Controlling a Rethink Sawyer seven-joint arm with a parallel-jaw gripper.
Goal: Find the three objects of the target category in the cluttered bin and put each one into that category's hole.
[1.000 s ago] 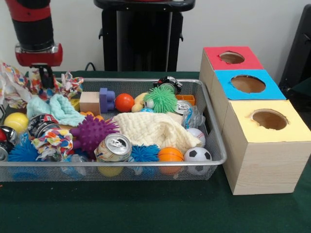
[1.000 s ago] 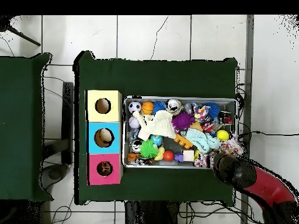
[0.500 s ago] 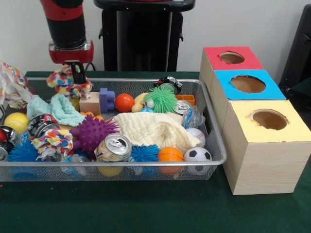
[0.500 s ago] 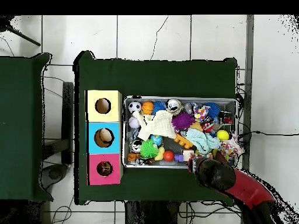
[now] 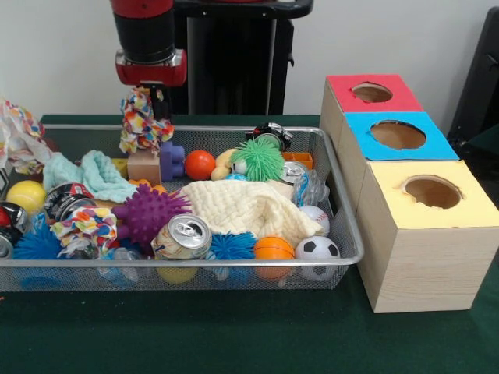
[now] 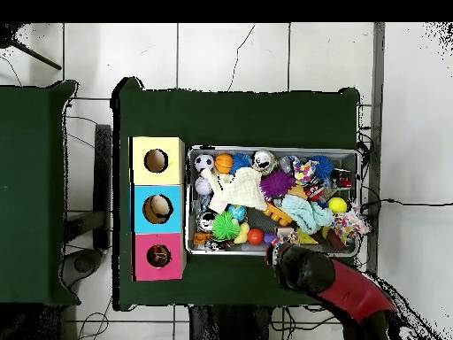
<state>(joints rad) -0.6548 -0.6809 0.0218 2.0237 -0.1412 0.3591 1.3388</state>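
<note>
Hanging from the robot's hand (image 5: pixel 158 100) is a multicoloured patterned cloth scrap (image 5: pixel 143 123), pinched at its top and lifted only slightly, its lower end still inside the silver wire-mesh bin (image 5: pixel 343 222). It dangles over a tan wooden block (image 5: pixel 144 165) and a purple plastic brick (image 5: pixel 171 160), just short of touching them. The red and black arm (image 5: pixel 148 39) rises straight out of the top of the picture, so its upper part is cut off.

Open air lies between the cloth and the three wooden boxes, topped red (image 5: pixel 373 92), blue (image 5: pixel 399 134) and yellow (image 5: pixel 433 192), which stand against the bin's side on the green desk (image 5: pixel 234 335). Each box has one round hole; their insides are tan wood in the front view.

Two similar patterned cloths show: one (image 5: pixel 82 226) near the front, beside a purple spiky ball (image 5: pixel 148 212), another (image 5: pixel 19 136) draped over the end rim and cut by the picture's edge. A cream knitted cloth (image 5: pixel 248 206) covers whatever lies under it. From overhead, the arm (image 6: pixel 327 279) hides the held cloth almost wholly.
</note>
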